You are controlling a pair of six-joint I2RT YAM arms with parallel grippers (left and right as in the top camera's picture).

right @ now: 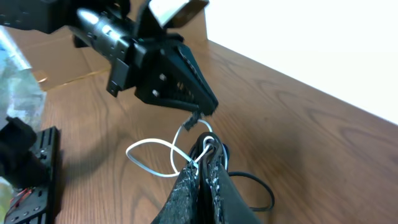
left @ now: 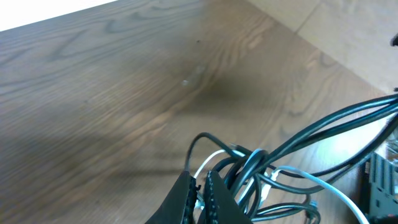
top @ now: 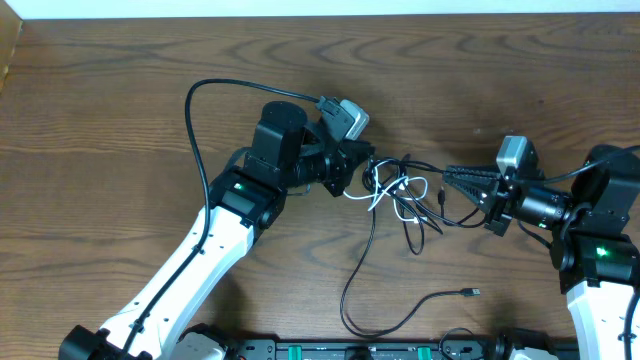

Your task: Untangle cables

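The cables are a small knot of thin black and white cords lifted between my two grippers at the table's middle. My left gripper is shut on the knot's left side; in its wrist view the fingertips pinch a cord, with black and white loops bunched to their right. From the right, my right gripper is shut on black strands, seen pinched between its pads. A white loop hangs to the left. The left gripper shows opposite, holding a cord end.
One black cord trails from the knot toward the front edge and curls back to a loose plug. A black base rail runs along the front. A cardboard box stands beyond the table in the right wrist view.
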